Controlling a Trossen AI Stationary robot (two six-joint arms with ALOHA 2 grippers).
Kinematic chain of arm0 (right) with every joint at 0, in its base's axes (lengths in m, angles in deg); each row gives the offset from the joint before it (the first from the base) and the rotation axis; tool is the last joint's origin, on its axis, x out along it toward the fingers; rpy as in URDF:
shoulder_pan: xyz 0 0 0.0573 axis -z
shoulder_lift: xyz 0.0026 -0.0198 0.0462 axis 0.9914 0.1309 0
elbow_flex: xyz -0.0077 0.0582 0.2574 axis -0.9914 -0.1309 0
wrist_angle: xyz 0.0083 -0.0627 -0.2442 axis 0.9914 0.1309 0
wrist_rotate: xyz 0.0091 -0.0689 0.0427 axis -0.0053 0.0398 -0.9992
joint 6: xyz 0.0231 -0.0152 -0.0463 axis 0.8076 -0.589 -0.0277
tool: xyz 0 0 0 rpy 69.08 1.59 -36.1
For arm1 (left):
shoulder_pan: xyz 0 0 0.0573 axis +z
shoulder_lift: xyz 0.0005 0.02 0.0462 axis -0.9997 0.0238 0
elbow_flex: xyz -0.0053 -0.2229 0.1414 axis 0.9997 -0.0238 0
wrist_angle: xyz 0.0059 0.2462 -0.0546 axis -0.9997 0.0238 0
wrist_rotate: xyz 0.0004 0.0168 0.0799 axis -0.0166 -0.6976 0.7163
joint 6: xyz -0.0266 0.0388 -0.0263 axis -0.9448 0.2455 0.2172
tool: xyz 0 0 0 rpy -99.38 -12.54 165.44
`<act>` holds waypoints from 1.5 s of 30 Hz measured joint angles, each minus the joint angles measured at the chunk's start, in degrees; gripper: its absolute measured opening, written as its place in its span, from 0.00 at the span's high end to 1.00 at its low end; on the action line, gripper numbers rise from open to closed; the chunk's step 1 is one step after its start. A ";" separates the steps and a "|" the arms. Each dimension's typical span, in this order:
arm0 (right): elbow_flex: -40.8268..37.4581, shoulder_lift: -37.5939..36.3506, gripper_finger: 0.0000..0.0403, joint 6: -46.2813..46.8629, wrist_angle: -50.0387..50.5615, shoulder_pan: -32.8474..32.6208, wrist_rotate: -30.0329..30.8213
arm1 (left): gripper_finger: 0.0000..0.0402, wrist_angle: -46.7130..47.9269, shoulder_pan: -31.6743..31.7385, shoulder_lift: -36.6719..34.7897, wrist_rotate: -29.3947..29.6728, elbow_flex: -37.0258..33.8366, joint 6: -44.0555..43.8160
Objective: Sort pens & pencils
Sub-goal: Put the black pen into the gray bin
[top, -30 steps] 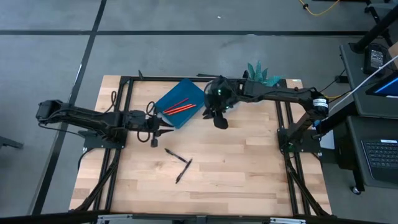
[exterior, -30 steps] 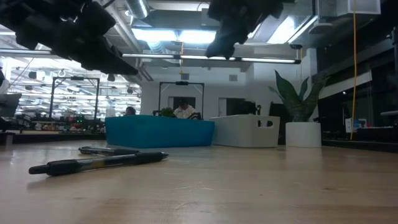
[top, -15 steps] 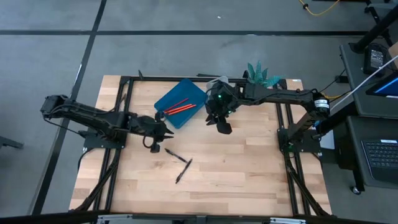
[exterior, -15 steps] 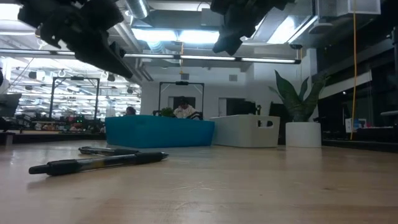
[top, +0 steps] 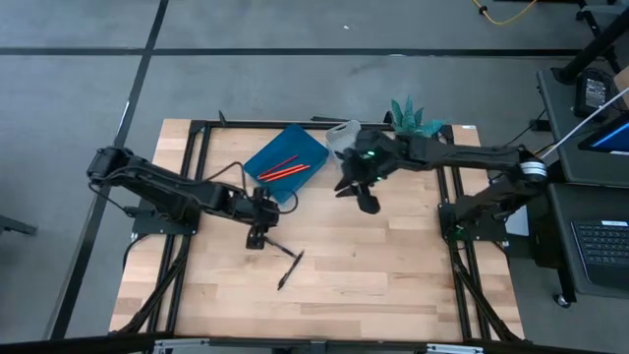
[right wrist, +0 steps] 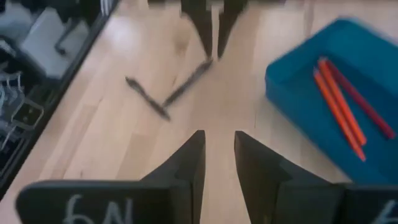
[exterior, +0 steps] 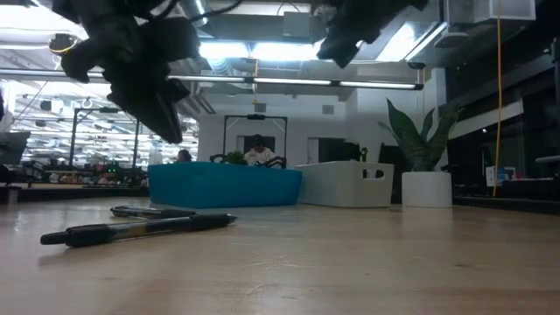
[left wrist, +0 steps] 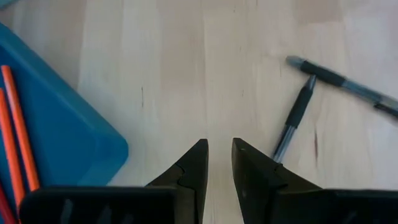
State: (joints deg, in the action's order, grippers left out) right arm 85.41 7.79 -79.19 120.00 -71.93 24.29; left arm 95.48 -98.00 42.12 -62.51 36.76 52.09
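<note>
wood table [top: 393,265] | pens [top: 283,258] loose | both grippers (left [left wrist: 217,158], right [right wrist: 217,152]) parted, empty

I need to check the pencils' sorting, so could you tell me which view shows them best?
The left wrist view: the pencils lie sharp in the blue tray. The high and right wrist views show them smaller or blurred; the low view shows only the tray's wall.

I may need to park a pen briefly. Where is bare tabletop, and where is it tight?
Bare wood runs along the near edge below the two pens and across the right half under the right gripper. It is tight between the blue tray and the pens, where the left gripper hangs.
</note>
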 joint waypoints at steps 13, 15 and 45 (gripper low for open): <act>-38.09 -22.12 0.78 2.74 -45.71 -3.04 3.54 | 0.83 2.77 -0.93 5.04 -4.04 3.15 -4.96; -41.15 -22.82 0.78 2.76 -49.10 -3.15 3.44 | 0.83 4.40 -1.32 5.04 -4.41 3.15 -7.12; -44.37 -22.73 0.78 8.53 -51.03 -3.37 3.47 | 0.83 9.99 -6.05 24.60 -6.10 13.23 -6.99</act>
State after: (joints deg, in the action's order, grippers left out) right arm 41.04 -14.94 -70.66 68.97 -75.30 27.76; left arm 105.47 -104.06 66.71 -68.61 49.99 45.10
